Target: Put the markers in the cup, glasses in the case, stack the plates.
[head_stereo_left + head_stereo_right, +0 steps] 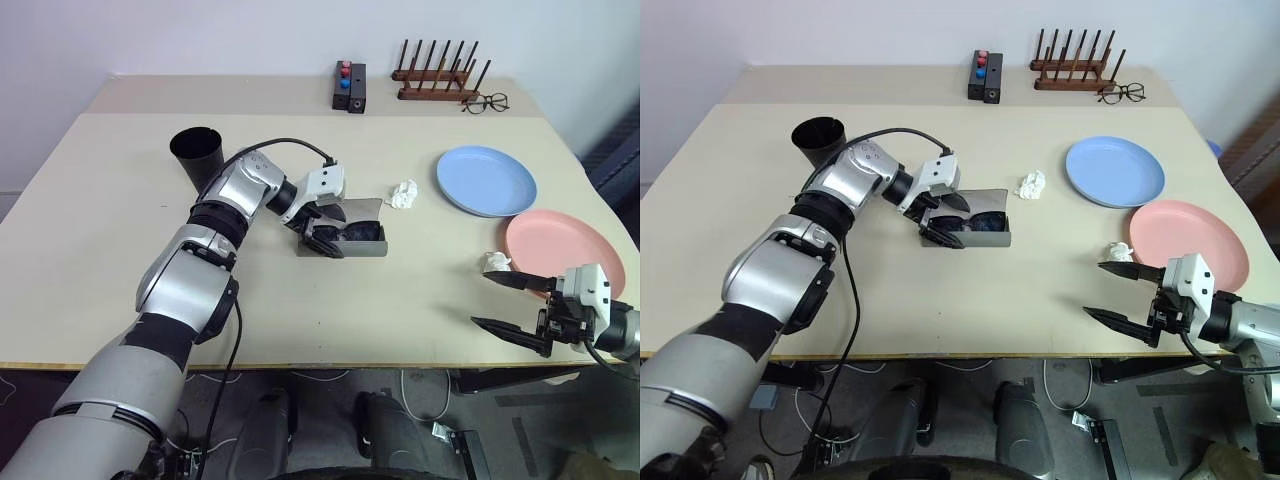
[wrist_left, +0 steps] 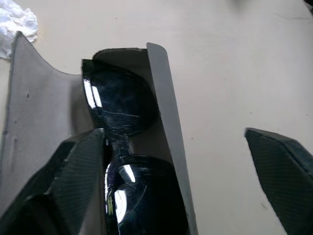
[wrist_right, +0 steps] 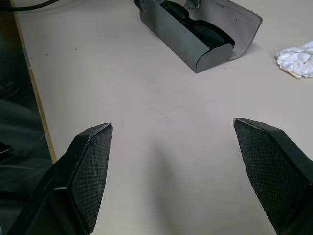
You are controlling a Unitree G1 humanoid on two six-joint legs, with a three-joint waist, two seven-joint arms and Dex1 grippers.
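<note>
Grey case holds glasses; left gripper straddles its front wall.

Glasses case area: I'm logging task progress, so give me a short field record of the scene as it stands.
glasses: lying inside the open case
left gripper: open, at the case, one finger inside beside the glasses, the other outside the front wall
right gripper: open, holding nothing, over the table's near edge by the pink plate
blue plate: flat beside the pink plate, not stacked
cup: upright behind the left arm
</note>
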